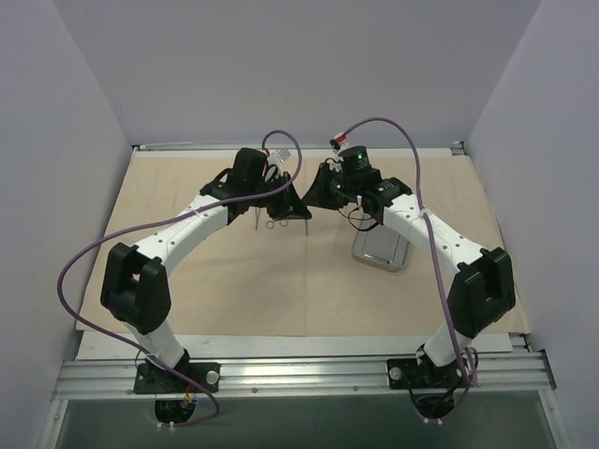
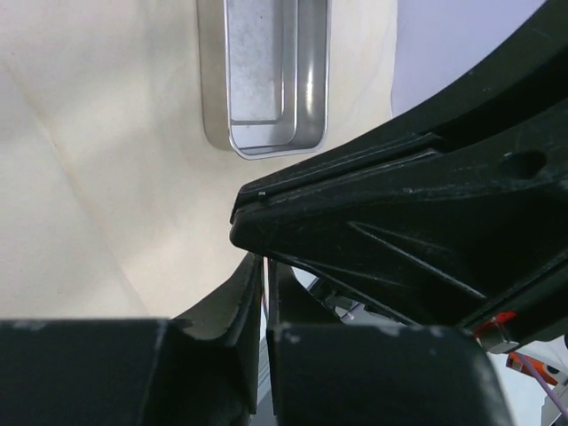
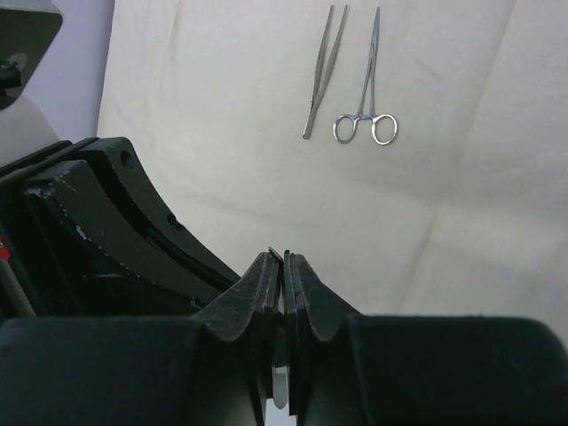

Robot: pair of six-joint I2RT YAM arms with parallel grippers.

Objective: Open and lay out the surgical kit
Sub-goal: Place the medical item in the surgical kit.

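Note:
The beige cloth wrap [image 1: 178, 201] lies spread flat over the table. On it, right of centre, sits the steel tray [image 1: 382, 249], which looks empty in the left wrist view [image 2: 211, 84]. Thin tweezers [image 3: 324, 71] and ring-handled scissor-like forceps [image 3: 367, 93] lie side by side on the cloth, in front of the right gripper. My left gripper [image 2: 264, 266] and right gripper [image 3: 284, 259] hover tip to tip above the cloth's middle, both with jaws shut. A thin silvery sliver shows low between the right fingers; what it is stays unclear.
White walls close in the table at the back and both sides. Purple cables loop over each arm [image 1: 94, 248]. The right gripper's black body [image 2: 426, 213] fills much of the left wrist view. The table's metal rail [image 1: 299, 374] runs along the near edge.

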